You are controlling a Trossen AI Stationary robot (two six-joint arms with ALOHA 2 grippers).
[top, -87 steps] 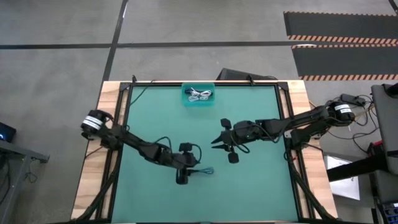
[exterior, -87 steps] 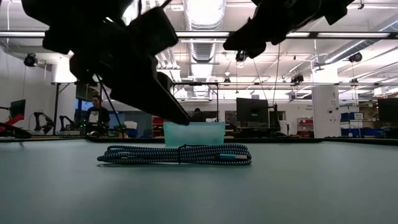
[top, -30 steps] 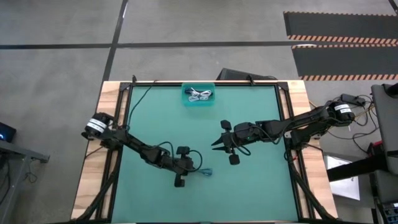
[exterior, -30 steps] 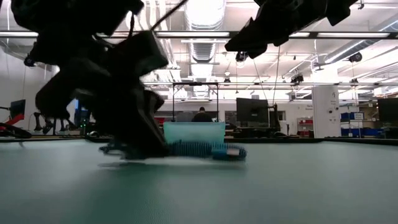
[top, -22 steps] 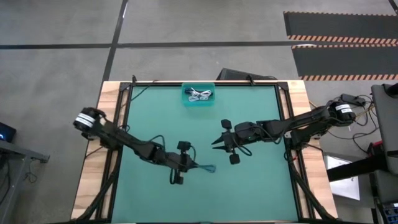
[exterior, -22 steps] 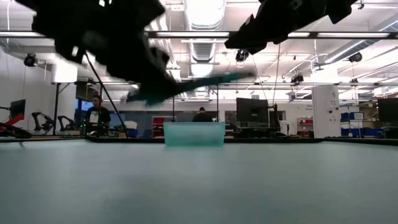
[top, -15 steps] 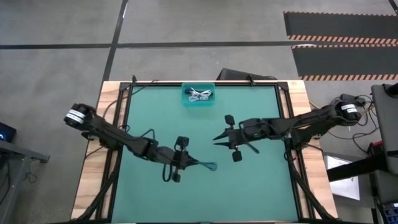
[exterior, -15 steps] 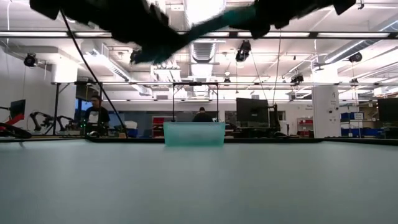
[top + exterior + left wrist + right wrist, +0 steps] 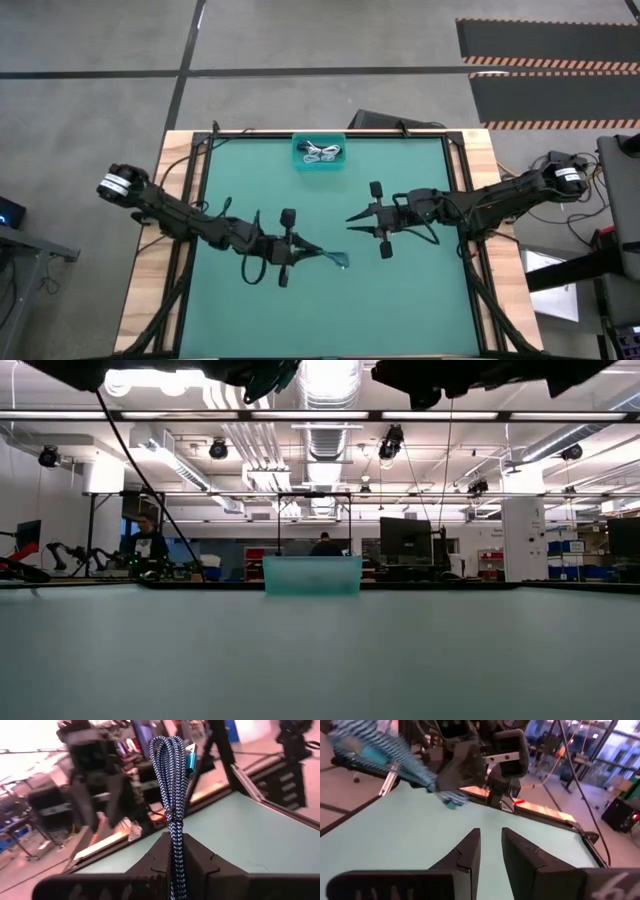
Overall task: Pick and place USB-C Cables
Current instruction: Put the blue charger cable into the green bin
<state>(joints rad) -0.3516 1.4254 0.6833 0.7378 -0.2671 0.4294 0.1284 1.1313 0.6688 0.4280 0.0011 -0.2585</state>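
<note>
A dark braided USB-C cable bundle [image 9: 328, 255] with a teal plug [image 9: 191, 760] hangs in the air over the middle of the green table [image 9: 400, 300]. My left gripper [image 9: 305, 249] is shut on it. My right gripper [image 9: 350, 220] hovers just to the right and farther back, its fingers a little apart with nothing between them. Two white cable bundles [image 9: 320, 152] lie in the teal bin [image 9: 298, 160] at the far edge. My left gripper pinches the braided bundle [image 9: 174, 845] between its two fingers, away from the plug end. The fingers point roughly level toward the table's right edge and lie along the bundle. The bundle sticks out past the fingertips, plug end foremost, clear of the table.
The teal bin [image 9: 312, 575] stands at the middle of the table's far edge. A black frame [image 9: 465, 200] runs along the table's sides. Bare green mat lies near the front edge. People sit in the room behind the table.
My left gripper has risen from the table with the braided cable, which lay on the mat and now hangs clear. The gripper has barely moved sideways. My right gripper has shifted slightly toward the far edge and upward.
</note>
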